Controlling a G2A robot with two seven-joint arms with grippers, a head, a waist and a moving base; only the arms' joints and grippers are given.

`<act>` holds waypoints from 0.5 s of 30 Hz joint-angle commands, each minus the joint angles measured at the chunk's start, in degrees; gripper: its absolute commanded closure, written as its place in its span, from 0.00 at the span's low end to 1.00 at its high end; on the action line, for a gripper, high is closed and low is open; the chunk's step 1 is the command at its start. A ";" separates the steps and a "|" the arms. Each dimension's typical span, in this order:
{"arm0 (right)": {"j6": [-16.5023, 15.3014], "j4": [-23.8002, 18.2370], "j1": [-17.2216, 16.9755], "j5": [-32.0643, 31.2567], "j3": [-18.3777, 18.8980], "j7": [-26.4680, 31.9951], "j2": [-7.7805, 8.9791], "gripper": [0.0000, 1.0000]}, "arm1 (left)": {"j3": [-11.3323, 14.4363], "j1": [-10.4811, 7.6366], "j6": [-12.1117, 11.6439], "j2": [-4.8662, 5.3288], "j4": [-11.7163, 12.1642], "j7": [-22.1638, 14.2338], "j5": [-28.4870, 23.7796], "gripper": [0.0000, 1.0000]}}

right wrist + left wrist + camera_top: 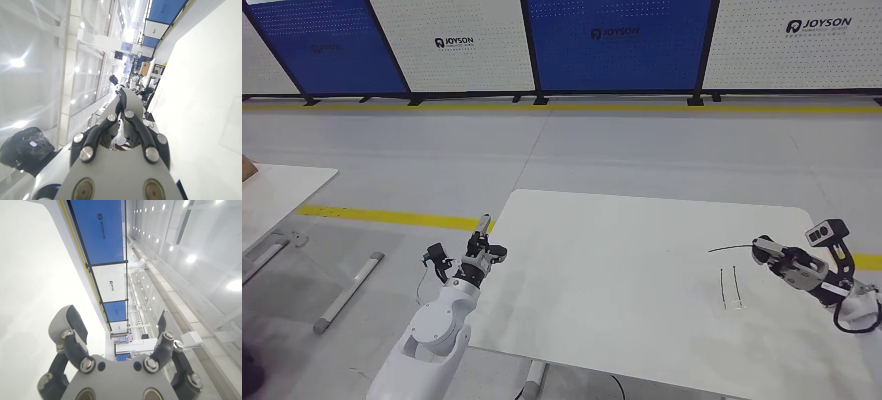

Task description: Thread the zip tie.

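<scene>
By the table's [622, 290] left edge the left gripper [118, 317] hung with its jaws apart and empty. Well across, the right gripper [758, 246] pinched a zip tie [730, 247], its free end toward its partner. Threading looked unstarted, and the arms must meet next.

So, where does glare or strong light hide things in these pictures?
Right wrist view: ceiling lamps flare into star streaks. Left wrist view: the table is washed out to plain white. Top view: even light; the zip tie in the right gripper stands out dark.
</scene>
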 commanded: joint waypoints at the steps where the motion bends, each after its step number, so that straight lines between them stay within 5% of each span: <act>1: 0.18 -2.58 -1.11 -0.94 -0.76 -5.39 -0.45 1.00 | 0.00 0.00 0.00 0.00 0.00 0.00 0.00 0.00; 8: -1.09 -11.15 -3.42 -7.93 -5.87 -20.20 -2.75 1.00 | 0.00 0.00 0.00 0.00 0.00 0.00 0.00 0.00; 15: 1.74 -10.95 -1.99 -9.86 -9.89 -23.16 -4.34 1.00 | 0.00 0.00 0.00 0.00 0.00 0.00 0.00 0.00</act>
